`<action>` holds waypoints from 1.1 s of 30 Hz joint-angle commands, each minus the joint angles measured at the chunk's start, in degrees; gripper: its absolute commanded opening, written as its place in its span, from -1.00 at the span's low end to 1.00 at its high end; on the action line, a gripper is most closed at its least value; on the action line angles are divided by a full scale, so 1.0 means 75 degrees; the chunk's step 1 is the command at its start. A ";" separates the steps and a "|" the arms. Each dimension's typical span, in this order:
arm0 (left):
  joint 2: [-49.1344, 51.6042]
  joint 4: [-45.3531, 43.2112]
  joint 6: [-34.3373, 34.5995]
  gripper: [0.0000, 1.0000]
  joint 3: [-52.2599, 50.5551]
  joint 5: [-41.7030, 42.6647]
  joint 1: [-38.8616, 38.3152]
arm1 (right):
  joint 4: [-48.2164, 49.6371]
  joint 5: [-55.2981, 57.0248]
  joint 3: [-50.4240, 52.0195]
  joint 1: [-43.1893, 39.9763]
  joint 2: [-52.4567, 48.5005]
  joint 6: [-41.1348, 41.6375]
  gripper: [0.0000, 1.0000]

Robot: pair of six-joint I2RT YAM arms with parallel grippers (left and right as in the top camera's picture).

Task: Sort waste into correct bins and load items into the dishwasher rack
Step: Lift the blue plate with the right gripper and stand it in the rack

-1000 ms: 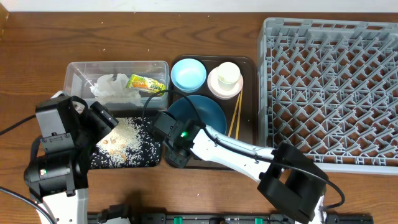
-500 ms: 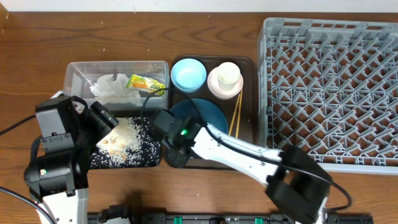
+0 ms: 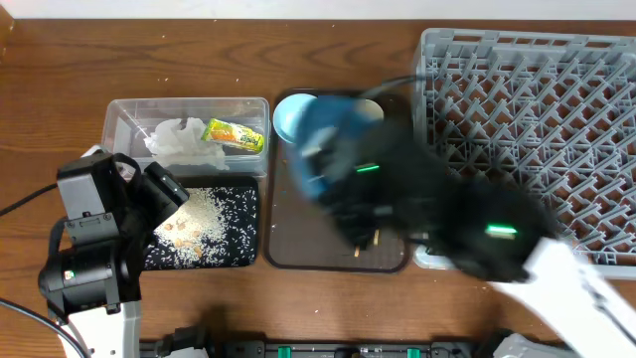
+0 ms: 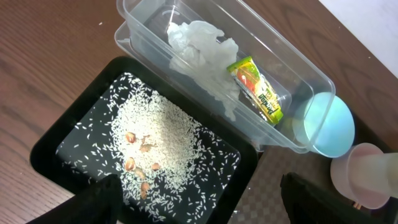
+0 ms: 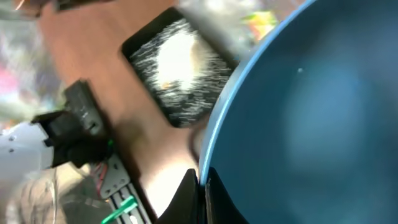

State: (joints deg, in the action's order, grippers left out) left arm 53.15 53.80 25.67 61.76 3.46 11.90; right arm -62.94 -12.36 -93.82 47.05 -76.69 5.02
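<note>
1. Overhead view: tub (image 3: 117, 111) holds napkin (image 3: 177, 139) and wrapper (image 3: 235, 133); black tray (image 3: 248, 257) just in front of it carries rice (image 3: 204, 221) with food bits.
2. Brown tray (image 3: 298, 244) lies between black tray and rack (image 3: 537, 99); blue bowl (image 3: 286, 119) sits at its far end.
3. Right arm, blurred, crosses the brown tray and hides much of it.
4. Left pincer (image 4: 211, 208): released, jaws wide, above the black tray, holding nothing.
5. Right pincer (image 5: 200, 183): clenched on the rim of the plate (image 5: 298, 112), held over the brown tray beside the blue bowl.

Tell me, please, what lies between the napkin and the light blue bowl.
The green-yellow snack wrapper, in the clear tub beside the napkin; left wrist view shows it.
</note>
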 commanded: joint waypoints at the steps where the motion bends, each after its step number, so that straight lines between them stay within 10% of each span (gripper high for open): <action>1: 0.0020 0.0023 -0.0041 0.67 0.0082 -0.0093 0.0032 | -0.0408 -0.0294 -0.0055 -0.1172 0.0659 0.0064 -0.98; 15: 0.0047 0.0020 -0.0041 0.67 0.0082 -0.0093 0.0032 | -0.1754 -0.8332 -0.0017 -0.7947 0.0688 -0.3200 -0.98; 33: 0.0047 0.0020 -0.0041 0.68 0.0082 -0.0093 0.0032 | -0.2841 -0.9704 0.0076 -0.8757 -0.2352 -0.6688 -0.98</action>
State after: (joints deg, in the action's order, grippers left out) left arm 53.39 53.80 25.67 61.76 3.46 11.90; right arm -84.18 -80.84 -93.62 -17.74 -92.33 -38.89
